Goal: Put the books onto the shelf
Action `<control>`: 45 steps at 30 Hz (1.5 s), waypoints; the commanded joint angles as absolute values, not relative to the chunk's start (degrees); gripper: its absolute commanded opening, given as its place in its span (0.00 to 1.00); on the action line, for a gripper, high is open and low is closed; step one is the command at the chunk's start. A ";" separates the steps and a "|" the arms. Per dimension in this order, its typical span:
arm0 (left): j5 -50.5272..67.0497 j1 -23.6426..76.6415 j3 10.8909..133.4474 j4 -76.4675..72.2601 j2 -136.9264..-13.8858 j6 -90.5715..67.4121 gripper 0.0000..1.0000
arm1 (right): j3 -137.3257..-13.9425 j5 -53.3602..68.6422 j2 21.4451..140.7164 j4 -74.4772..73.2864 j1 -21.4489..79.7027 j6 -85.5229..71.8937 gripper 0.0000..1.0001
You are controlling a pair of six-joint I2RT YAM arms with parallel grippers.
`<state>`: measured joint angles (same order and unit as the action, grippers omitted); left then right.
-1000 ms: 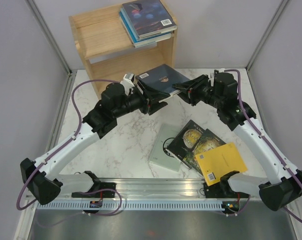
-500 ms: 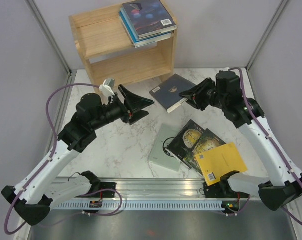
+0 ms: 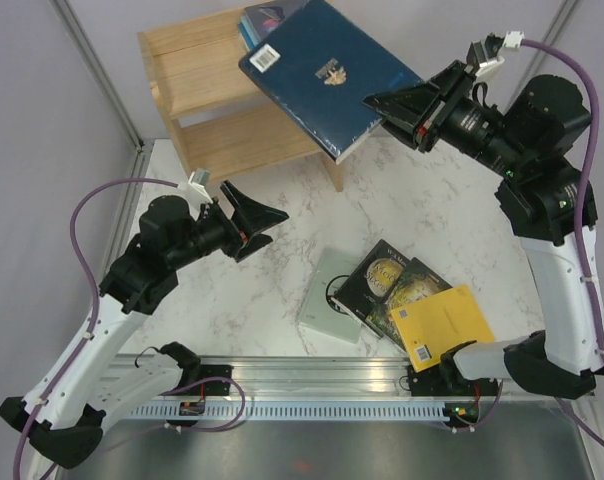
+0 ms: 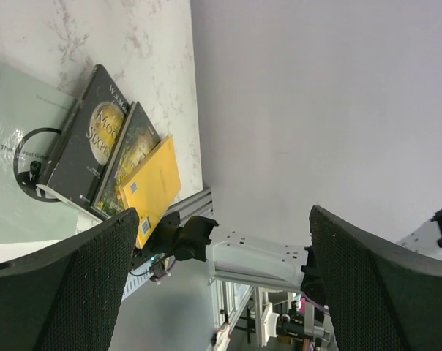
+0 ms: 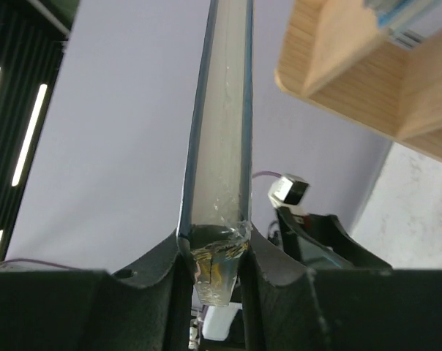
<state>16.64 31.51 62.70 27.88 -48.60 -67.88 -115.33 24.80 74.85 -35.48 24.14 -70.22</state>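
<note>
My right gripper (image 3: 382,110) is shut on the edge of a navy book (image 3: 327,75) and holds it high in the air, tilted, in front of the wooden shelf (image 3: 197,90). In the right wrist view the book (image 5: 221,110) stands edge-on between the fingers of that gripper (image 5: 215,256). Stacked books (image 3: 260,18) on the shelf top are mostly hidden behind it. My left gripper (image 3: 272,222) hangs open and empty over the table's left middle. On the table lie a pale book (image 3: 330,295), two black-and-gold books (image 3: 382,272) and a yellow book (image 3: 442,325).
Grey walls close in the marble table (image 3: 432,210) on three sides. An aluminium rail (image 3: 312,385) runs along the near edge by the arm bases. In the left wrist view the yellow book (image 4: 151,183) and the black-and-gold books (image 4: 89,142) lie beyond the open left gripper (image 4: 225,219).
The right arm has raised the navy book from well above the table up to shelf-top height. The left gripper let go of it, opened wide and drew back to the left.
</note>
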 commanded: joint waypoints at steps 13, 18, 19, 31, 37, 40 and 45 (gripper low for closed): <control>18.19 31.11 63.19 29.18 -46.94 -65.39 0.98 | -136.14 14.34 99.75 -9.59 19.86 -80.24 0.00; 17.49 31.11 63.02 31.37 -44.57 -65.65 0.96 | -140.88 8.27 105.98 -5.98 20.13 -82.61 0.00; 17.14 31.11 63.10 31.99 -44.21 -65.39 0.96 | -141.15 8.09 106.43 -5.02 20.13 -84.10 0.00; 11.69 31.11 65.30 40.86 -38.85 -63.37 0.98 | -138.52 5.19 110.56 5.18 22.58 -90.26 0.00; 8.70 31.11 67.06 44.56 -37.18 -62.58 0.99 | -137.64 4.75 111.62 6.24 24.60 -91.06 0.00; 7.30 31.11 67.15 45.61 -35.95 -62.75 1.00 | -135.71 4.22 111.01 6.33 24.87 -90.71 0.00; 5.19 31.11 68.03 47.19 -34.89 -62.67 1.00 | -132.90 2.73 109.86 5.46 24.96 -89.57 0.00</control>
